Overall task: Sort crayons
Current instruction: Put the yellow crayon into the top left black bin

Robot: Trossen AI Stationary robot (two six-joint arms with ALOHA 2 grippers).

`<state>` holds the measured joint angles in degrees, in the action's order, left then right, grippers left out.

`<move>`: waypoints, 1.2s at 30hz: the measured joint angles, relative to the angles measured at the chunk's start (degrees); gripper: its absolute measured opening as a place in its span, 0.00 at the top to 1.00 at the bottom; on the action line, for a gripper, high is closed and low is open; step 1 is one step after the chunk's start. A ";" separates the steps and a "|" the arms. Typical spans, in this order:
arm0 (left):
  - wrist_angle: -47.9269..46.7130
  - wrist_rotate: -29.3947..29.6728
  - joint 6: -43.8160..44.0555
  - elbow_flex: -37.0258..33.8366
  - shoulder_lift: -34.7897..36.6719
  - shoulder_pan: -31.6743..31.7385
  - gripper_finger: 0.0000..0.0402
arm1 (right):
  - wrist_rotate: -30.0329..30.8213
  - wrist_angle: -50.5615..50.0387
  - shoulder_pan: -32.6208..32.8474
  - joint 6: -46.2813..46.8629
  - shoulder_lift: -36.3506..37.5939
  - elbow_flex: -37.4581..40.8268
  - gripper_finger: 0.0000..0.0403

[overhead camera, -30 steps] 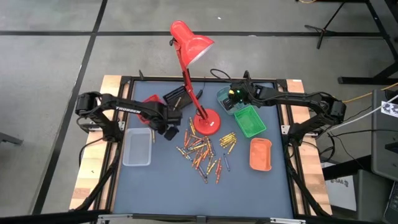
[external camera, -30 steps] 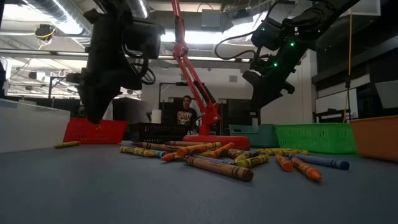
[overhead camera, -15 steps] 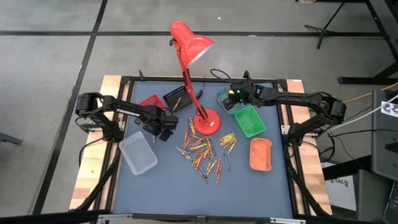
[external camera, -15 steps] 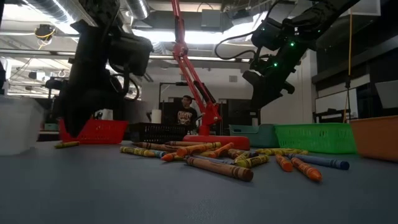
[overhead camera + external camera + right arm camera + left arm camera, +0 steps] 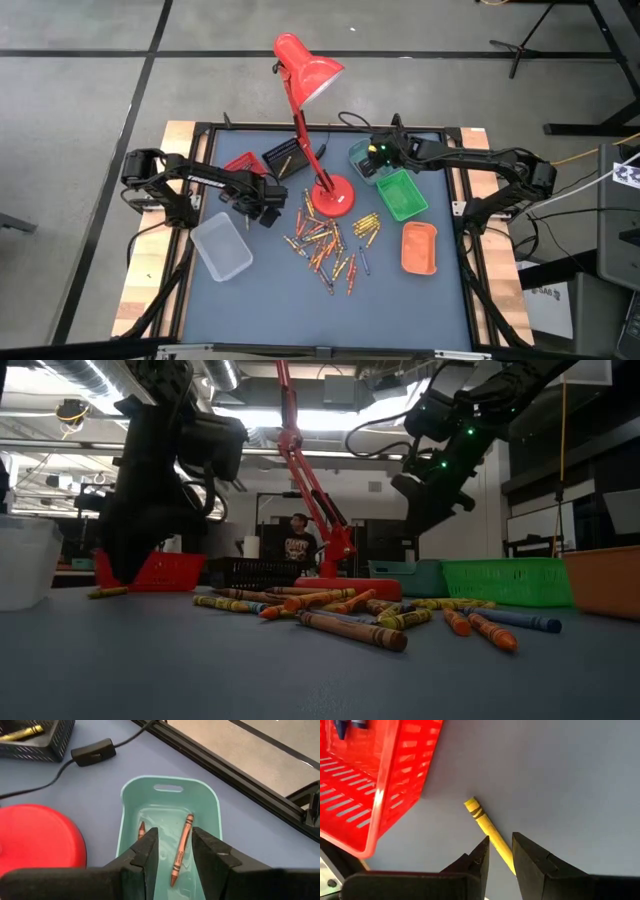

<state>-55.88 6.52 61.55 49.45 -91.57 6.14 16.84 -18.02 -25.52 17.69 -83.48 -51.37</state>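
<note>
the left gripper (image 5: 499, 851) hangs low over the counter (image 5: 280, 290), at about nine o'clock from the red lamp base (image 5: 333, 197) and just beside the red tray (image 5: 365, 780). its fingers (image 5: 532, 862) stand a little apart, straddling a yellow crayon (image 5: 487, 827) that lies flat on the counter; whether they press it i cannot tell. the red tray holds something dark blue at one corner.

the right gripper (image 5: 174, 851) hovers over the teal tray (image 5: 132, 827), at about one o'clock from the lamp base. its fingers (image 5: 145, 847) are apart and hold nothing. two brown crayons (image 5: 181, 850) lie inside the teal tray below them.

the main scatter of crayons (image 5: 325, 245) sits mid-counter, at about six o'clock from the lamp base, mostly orange, red and yellow. at about eight o'clock from the base is a clear tub (image 5: 222, 250), turned askew. the green tray (image 5: 402, 195) lies at three o'clock and the orange tray (image 5: 418, 248) at four o'clock. a black mesh tray (image 5: 283, 160) sits at eleven o'clock, with a yellow crayon in it seen from the right wrist.

in the low view a person (image 5: 296, 542) shows beyond the counter.
</note>
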 joint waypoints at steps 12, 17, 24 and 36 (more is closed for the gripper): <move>0.31 -0.01 3.68 -1.64 0.00 -2.25 0.83 | 0.00 -1.99 0.00 -0.02 -0.01 0.02 0.71; 3.12 -0.27 4.43 -4.96 0.20 -2.89 0.83 | 0.02 -1.95 0.00 -0.02 0.00 0.02 0.71; 4.31 -0.44 3.64 -5.42 0.20 -2.91 0.83 | 0.02 -1.58 0.00 -0.02 0.00 0.02 0.71; 5.02 -1.04 0.53 -5.40 0.13 -2.89 0.97 | 0.02 -1.58 0.00 0.00 -0.02 0.02 0.71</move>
<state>-50.85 5.48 62.08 44.05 -91.44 3.25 16.86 -19.59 -25.52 17.69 -83.50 -51.35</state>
